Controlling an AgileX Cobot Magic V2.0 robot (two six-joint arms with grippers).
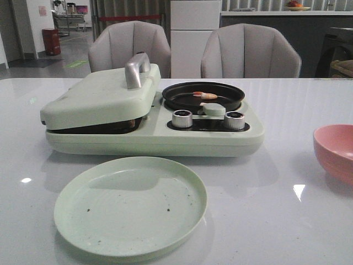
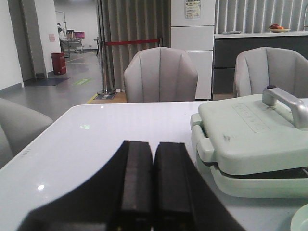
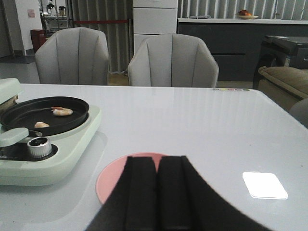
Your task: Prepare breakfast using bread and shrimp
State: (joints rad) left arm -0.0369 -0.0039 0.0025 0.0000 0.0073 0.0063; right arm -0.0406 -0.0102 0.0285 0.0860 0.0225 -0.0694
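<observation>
On the white desk stands a pale green breakfast maker, and its lid with the metal handle on the left side is nearly closed, only a dark gap shows under it, so I cannot tell if the bread is inside. No bread slice is visible in any view. On the right side of the machine sits a round black pan, and the shrimp lies in it near the middle; in the right wrist view a second small pale piece lies in the pan too, but it is too small to say what it is. Two silver knobs are in front of the pan. A pale green plate lies just before the machine, with some dark crumbs on it. A pink bowl is cut off at the right edge of the front view. The left tool has its fingers pressed together and holds nothing. The right tool is the same, fingers together and nothing between them, and it hides a part of the pink bowl.
</observation>
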